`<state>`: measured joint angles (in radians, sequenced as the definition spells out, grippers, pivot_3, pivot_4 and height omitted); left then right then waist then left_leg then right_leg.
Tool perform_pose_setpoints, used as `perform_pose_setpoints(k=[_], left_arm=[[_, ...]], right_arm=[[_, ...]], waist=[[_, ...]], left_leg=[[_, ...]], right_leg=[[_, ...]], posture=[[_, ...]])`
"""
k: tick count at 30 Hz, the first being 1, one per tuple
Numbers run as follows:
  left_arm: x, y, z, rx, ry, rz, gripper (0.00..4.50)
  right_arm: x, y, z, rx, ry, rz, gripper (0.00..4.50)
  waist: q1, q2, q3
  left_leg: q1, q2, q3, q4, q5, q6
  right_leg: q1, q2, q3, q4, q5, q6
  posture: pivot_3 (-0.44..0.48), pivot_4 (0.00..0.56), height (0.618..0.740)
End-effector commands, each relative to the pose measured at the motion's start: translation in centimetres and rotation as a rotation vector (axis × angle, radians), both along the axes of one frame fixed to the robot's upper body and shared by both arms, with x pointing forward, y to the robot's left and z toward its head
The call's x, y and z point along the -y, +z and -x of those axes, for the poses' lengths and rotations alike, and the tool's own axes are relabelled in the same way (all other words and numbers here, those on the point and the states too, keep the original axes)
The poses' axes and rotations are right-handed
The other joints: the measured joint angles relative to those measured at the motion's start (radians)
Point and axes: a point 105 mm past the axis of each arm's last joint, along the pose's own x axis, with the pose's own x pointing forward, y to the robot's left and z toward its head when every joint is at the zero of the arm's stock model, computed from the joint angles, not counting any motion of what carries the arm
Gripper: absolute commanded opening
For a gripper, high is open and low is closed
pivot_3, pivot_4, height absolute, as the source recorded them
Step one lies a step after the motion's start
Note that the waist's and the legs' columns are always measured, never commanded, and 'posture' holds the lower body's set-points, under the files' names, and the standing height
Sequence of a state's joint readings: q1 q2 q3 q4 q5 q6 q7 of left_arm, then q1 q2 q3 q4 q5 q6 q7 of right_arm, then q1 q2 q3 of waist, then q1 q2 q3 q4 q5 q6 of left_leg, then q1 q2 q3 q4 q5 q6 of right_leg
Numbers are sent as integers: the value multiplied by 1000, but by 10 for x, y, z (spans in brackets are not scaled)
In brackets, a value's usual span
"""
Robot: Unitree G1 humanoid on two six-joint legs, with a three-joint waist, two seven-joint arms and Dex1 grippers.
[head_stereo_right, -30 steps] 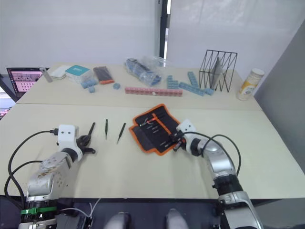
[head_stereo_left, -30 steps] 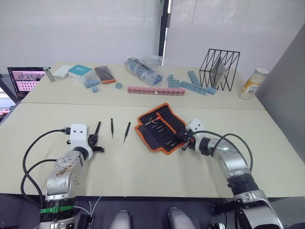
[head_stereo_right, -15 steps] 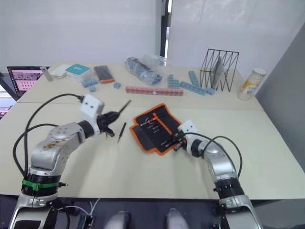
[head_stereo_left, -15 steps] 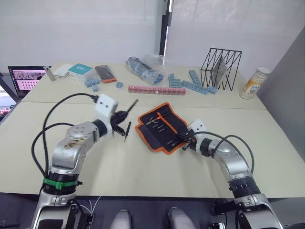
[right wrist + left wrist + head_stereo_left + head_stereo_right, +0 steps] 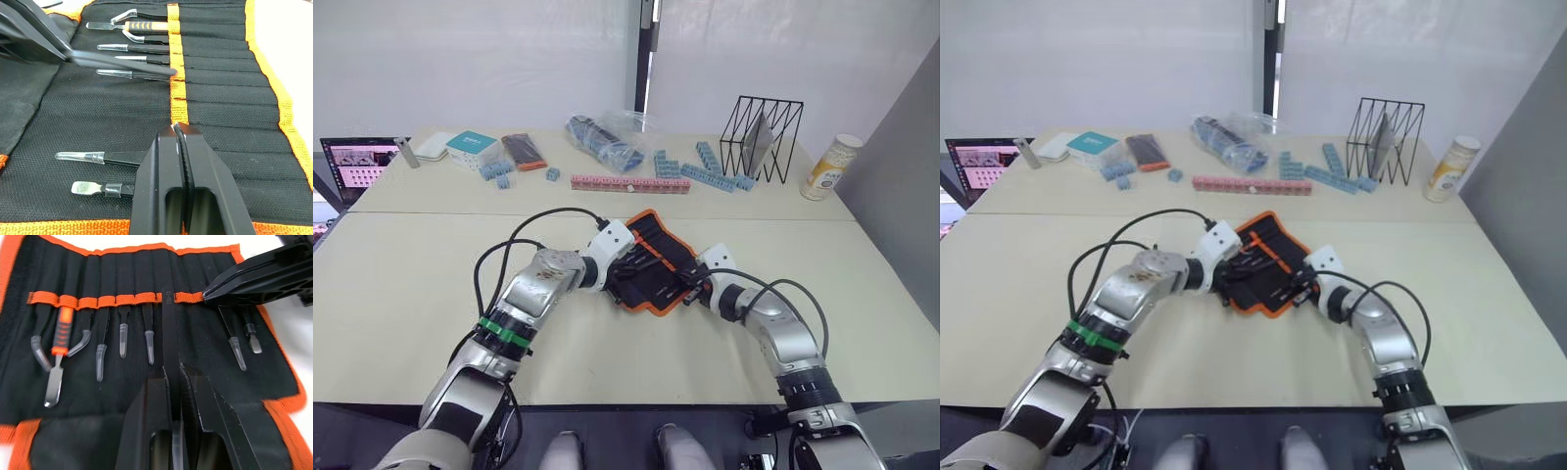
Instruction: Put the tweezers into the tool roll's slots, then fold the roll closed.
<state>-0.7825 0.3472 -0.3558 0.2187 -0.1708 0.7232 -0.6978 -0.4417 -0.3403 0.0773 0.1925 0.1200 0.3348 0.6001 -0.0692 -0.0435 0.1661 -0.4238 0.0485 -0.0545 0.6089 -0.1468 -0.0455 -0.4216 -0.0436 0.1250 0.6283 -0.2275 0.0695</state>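
Since a second ago my left arm has swung from the bare table at my left, where it hovered by the loose tweezers, across to the tool roll; my right arm has barely shifted at the roll's near right edge.

My left gripper is clamped on a single pair of black tweezers, fingers pressed against its sides. That pair points along the roll's inner face, its far end reaching the orange strap at the mouth of one of the slots; I cannot tell whether it has gone under the strap.

My right gripper has its fingers together, tips resting on the orange strap beside that pair, with only a thin dark sliver between them that I cannot identify.

Other tools with clear caps on their tips already sit in neighbouring slots, among them an orange-handled tool.

From the head views my left arm covers the roll's left half, so I cannot make out any loose tweezers there.
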Motion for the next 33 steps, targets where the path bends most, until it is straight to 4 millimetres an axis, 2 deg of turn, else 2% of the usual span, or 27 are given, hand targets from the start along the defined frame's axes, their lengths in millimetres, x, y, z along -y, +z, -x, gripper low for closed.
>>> perform_pose_setpoints(k=[1,6,12,16,23,33], left_arm=[[5,4,-4,35,7,-26,15],[3,3,0,6,27,-10,15],[-11,7,10,-13,66,1,15],[-13,7,13,-16,82,5,15],[2,9,4,-6,56,8,15],[27,1,-11,-3,8,10,15]], right_arm=[[10,-5,1,-14,-47,13,0],[12,-7,3,-20,-61,9,0],[11,-8,3,-26,-61,9,0],[11,-8,1,-28,-62,10,0],[8,-7,1,-33,-52,8,0],[10,-10,5,-43,-70,9,0]], waist=[[0,0,0],[1,0,0],[1,0,0],[4,0,0],[4,0,0],[13,0,0]], left_leg=[[0,0,0,0,0,0],[0,0,0,0,0,0],[0,0,0,0,0,0],[0,0,0,0,0,0],[0,0,0,1,0,0],[0,0,0,1,0,0]], right_leg=[[0,0,0,0,0,0],[0,0,0,0,0,0],[0,0,0,0,0,0],[0,0,0,0,0,0],[0,0,0,0,0,0],[1,0,0,0,0,1]], posture=[[0,150,740],[0,150,740],[0,150,740],[0,150,740],[0,150,740],[0,150,740]])
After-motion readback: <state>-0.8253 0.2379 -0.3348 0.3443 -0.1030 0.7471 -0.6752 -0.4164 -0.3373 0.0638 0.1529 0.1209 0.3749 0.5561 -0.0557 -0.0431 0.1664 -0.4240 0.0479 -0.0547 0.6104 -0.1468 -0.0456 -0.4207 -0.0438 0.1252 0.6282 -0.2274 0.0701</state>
